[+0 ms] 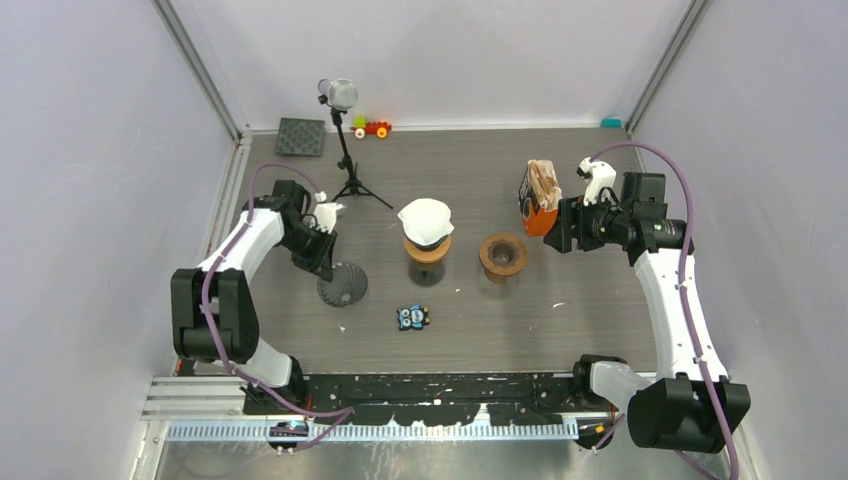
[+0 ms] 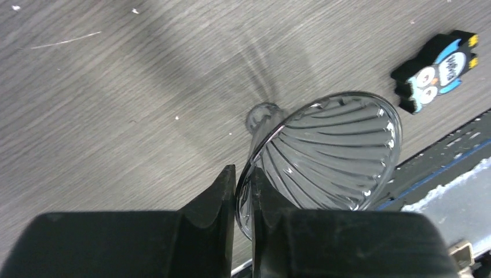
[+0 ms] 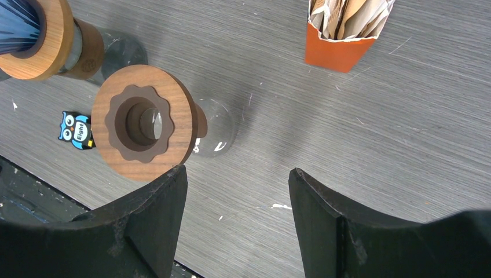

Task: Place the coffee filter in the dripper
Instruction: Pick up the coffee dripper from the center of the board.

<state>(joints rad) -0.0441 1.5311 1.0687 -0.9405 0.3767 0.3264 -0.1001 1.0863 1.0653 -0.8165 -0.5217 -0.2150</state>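
Observation:
A clear ribbed glass dripper [image 1: 342,285] stands upright on the table at the left, wide mouth toward my left wrist camera. My left gripper [image 2: 243,174] is shut on the dripper [image 2: 341,150], one finger inside its rim and one outside. From above, the left gripper [image 1: 327,255] sits at the dripper's left edge. A white coffee filter [image 1: 426,220] rests on top of a wooden-collared carafe [image 1: 428,250] at mid-table. My right gripper [image 1: 553,228] hangs open and empty next to an orange box of filters [image 1: 540,195]. In its wrist view the right gripper [image 3: 237,174] has only bare table between its fingers.
A second wooden-collared glass carafe [image 1: 502,255] [image 3: 145,121] stands right of centre. An owl eraser [image 1: 412,317] [image 2: 437,72] lies near the front. A microphone on a tripod [image 1: 340,95], a toy car [image 1: 372,128] and a dark square mat [image 1: 300,137] are at the back left.

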